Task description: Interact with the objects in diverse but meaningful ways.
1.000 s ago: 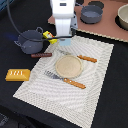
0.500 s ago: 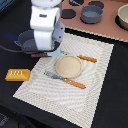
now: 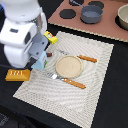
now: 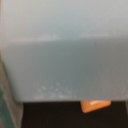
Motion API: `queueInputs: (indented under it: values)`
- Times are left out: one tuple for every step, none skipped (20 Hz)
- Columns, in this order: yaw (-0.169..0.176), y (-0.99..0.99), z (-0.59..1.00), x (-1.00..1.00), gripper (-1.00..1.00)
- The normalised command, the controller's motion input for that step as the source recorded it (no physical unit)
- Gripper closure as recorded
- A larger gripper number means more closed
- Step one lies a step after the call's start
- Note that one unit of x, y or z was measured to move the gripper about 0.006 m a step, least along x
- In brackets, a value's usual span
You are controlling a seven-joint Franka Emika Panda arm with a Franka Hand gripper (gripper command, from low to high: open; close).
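A pale woven mat (image 3: 75, 75), finely ribbed, is laid at a slant over a black table (image 3: 115, 100). A round tan plate (image 3: 68, 66), smooth and flat, is seen at the mat's middle. A knife (image 3: 83, 58) and a fork (image 3: 70, 81), both wooden-handled, are placed on opposite sides of the plate, just beside it.

The white arm (image 3: 20, 35), glossy and rounded, is seen low over the mat's corner at the exterior view's left. Its gripper is under the wrist; the claw is part open.

A pale blue carton (image 3: 40, 62), boxy, is partly seen under the arm, held in the gripper above the mat's edge. A yellow packet (image 3: 50, 36) with a red mark is seen just past the arm. An orange ridged loaf (image 3: 18, 75) is seen off the mat, on the black table, near the carton.

A brown board (image 3: 107, 25) is seen further back, bearing a dark grey pot (image 3: 91, 13), black round discs (image 3: 67, 13) and a tan bowl (image 3: 123, 16).

The wrist view is filled by a blurred, matt pale blue surface (image 4: 64, 50), with a dark strip and an orange scrap (image 4: 95, 105) beyond its edge; nothing of the mat's layout is shown there.
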Motion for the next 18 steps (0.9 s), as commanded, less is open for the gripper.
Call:
queueInputs:
  values:
    - [-0.065,-0.86,0.15,-0.1,1.0]
    - [-0.071,-0.86,0.15,-0.06,1.0]
    - [-0.074,-0.85,0.16,-0.02,1.0]
    - [-0.08,-0.85,0.16,0.0,1.0]
    - [-0.09,-0.82,0.16,0.0,1.0]
    - [-0.103,-0.79,0.15,0.0,1.0]
    - [-0.115,-0.76,0.15,0.0,1.0]
    - [-0.119,-0.74,0.15,0.03,1.0]
    - [-0.12,-0.72,0.11,0.12,1.0]
    - [-0.106,-0.63,0.09,0.28,1.0]
    - [-0.097,-0.45,0.11,0.49,1.0]
    - [-0.092,-0.27,0.15,0.66,1.0]
    - [-0.073,-0.21,0.15,0.68,1.0]
    - [-0.066,-0.19,0.14,0.69,1.0]
    - [-0.061,-0.18,0.12,0.72,1.0]
    - [-0.059,-0.17,0.08,0.7,1.0]
    - [-0.059,-0.18,0.06,0.71,1.0]
    - [-0.054,-0.17,0.05,0.71,1.0]
